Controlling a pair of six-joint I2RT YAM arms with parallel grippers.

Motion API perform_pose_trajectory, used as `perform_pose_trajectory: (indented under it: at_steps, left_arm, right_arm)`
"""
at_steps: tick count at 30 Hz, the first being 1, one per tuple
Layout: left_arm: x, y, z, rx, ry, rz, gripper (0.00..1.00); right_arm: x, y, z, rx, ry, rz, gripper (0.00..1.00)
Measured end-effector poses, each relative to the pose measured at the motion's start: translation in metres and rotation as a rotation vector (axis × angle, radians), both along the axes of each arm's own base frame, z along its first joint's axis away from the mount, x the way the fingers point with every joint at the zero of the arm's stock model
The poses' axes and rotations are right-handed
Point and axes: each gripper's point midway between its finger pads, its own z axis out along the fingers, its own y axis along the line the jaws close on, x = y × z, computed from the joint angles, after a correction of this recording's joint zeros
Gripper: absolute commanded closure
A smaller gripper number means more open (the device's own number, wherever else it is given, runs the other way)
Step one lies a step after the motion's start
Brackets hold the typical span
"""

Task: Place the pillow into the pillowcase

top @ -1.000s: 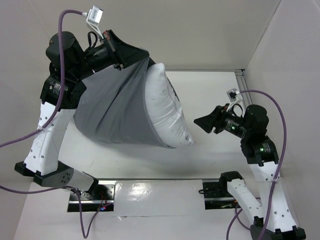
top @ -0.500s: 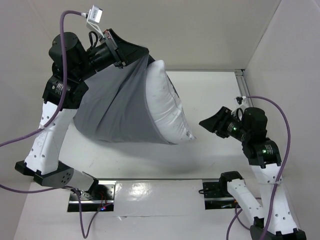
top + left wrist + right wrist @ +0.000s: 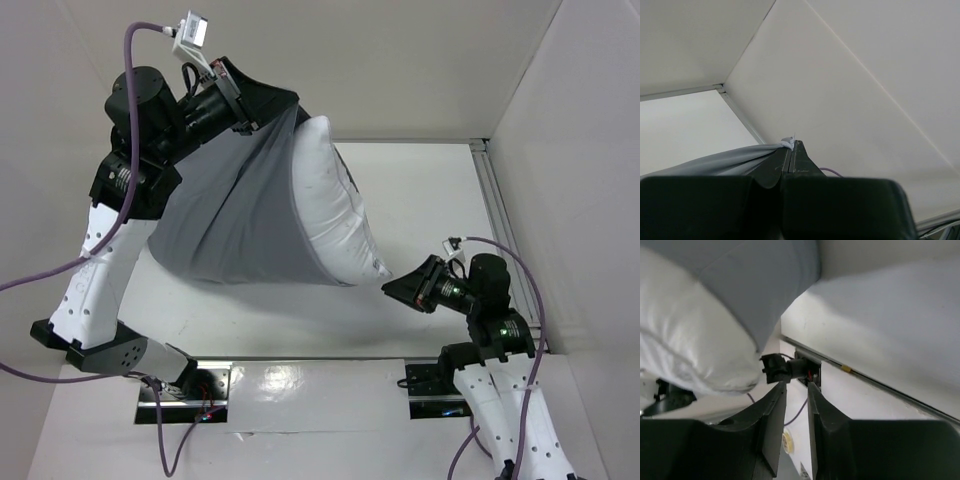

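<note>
Grey cloth pillowcase point(image 3: 230, 220) is clamped by left gripper point(image 3: 791, 146); plump white pillow point(image 3: 335, 200) is seen at 11 o'clock of narrowly parted right gripper point(image 3: 390, 288).

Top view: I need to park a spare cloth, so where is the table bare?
Bare table lies between the pillow and the right-side rail, and in a near strip between the hanging pillowcase and the front metal plates. Crowded at the pillow's near corner, where the right hand sits.

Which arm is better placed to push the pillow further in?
Right. The right gripper sits empty beside the pillow's protruding corner; the left gripper is clamped on the pillowcase, holding it up.
</note>
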Motion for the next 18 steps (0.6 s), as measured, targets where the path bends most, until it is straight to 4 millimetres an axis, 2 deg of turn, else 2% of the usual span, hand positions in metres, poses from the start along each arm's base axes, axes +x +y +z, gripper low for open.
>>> perform_pose_trajectory:
  at_steps: [1, 4, 8, 10, 12, 15, 18]
  left_arm:
    - [0.0, 0.0, 0.0, 0.001, 0.0, 0.004, 1.0]
    - [0.003, -0.003, -0.003, 0.013, -0.006, 0.013, 1.0]
    - [0.011, -0.012, -0.011, 0.023, 0.011, 0.014, 1.0]
    - [0.015, -0.017, -0.016, 0.029, 0.022, 0.017, 1.0]
    - [0.019, -0.021, -0.021, 0.037, 0.033, 0.02, 1.0]
    - [0.022, -0.024, -0.026, 0.053, 0.03, 0.031, 1.0]
    - [0.03, -0.026, -0.032, 0.068, 0.035, 0.05, 1.0]
  right_arm:
    - [-0.001, 0.002, 0.006, 0.011, -0.022, 0.02, 0.69]
    - [-0.002, 0.008, 0.028, 0.031, -0.1, 0.085, 0.53]
    - [0.003, 0.011, 0.053, 0.027, -0.188, 0.132, 0.5]
    - [0.005, 0.012, 0.056, 0.033, -0.191, 0.129, 0.5]
    - [0.008, 0.012, 0.055, 0.046, -0.162, 0.12, 0.4]
    - [0.014, 0.011, 0.05, 0.044, -0.12, 0.097, 0.3]
    - [0.023, 0.003, 0.042, -0.007, -0.067, 0.02, 0.27]
